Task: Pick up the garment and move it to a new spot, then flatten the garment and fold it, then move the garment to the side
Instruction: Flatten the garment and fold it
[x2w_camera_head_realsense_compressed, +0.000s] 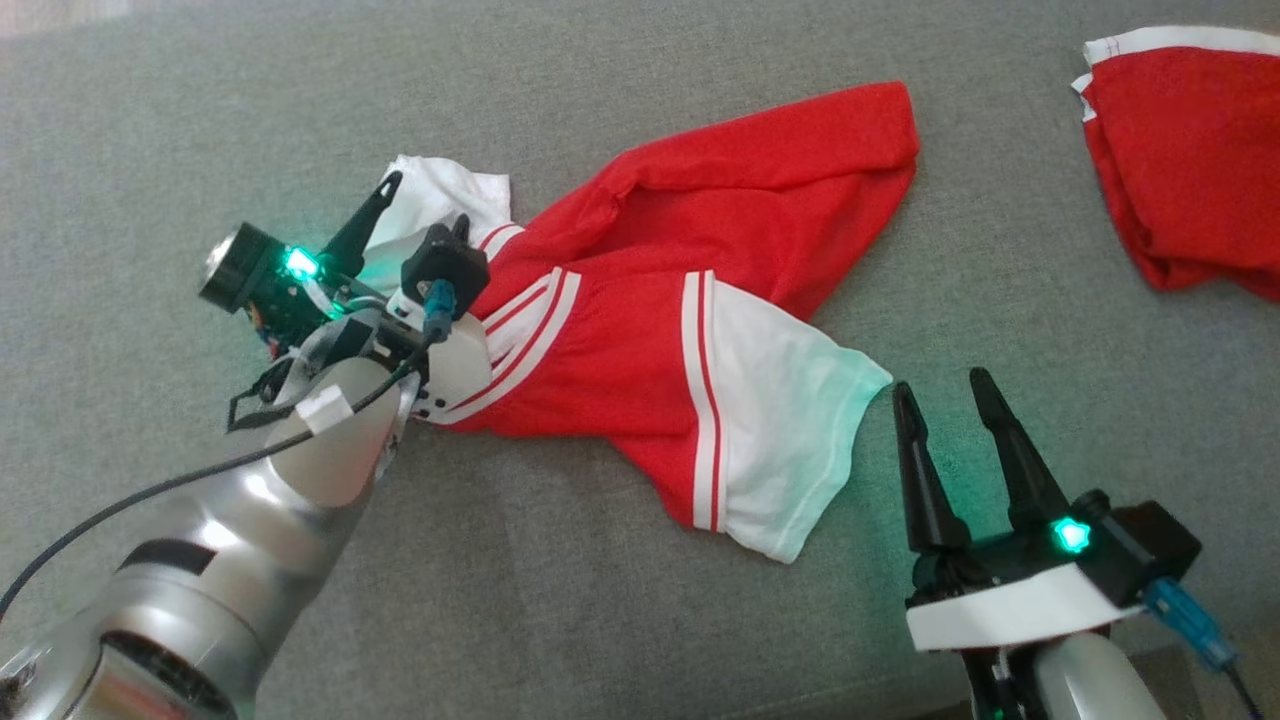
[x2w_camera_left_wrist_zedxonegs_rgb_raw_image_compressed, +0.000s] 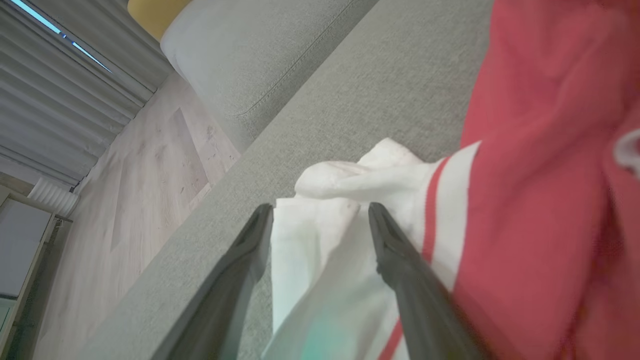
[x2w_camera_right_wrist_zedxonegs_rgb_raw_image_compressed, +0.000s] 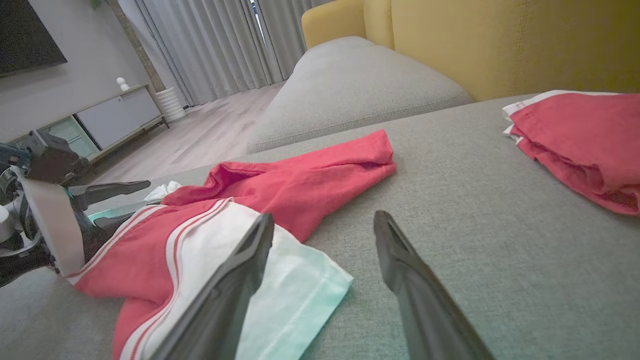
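Garment (x2w_camera_head_realsense_compressed: 640, 330), red with white sleeves, crumpled mid-cushion (x2w_camera_head_realsense_compressed: 620, 620). Left gripper (x2w_camera_head_realsense_compressed: 427, 200) spread wide, fingers (x2w_camera_left_wrist_zedxonegs_rgb_raw_image_compressed: 240, 270) astride one white sleeve (x2w_camera_left_wrist_zedxonegs_rgb_raw_image_compressed: 320, 250), cloth between them, not pinched. Right gripper (x2w_camera_head_realsense_compressed: 941, 383) spread too, empty, above cushion just beside other sleeve (x2w_camera_head_realsense_compressed: 800, 420). Second red piece (x2w_camera_head_realsense_compressed: 1190, 160) well apart, at far right.

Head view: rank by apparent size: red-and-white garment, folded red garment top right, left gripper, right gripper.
1. red-and-white garment, clearly largest.
2. folded red garment, cropped by the frame edge, and right gripper: look alike, not ranked.
3. left gripper, smallest; it sits farther from the camera.
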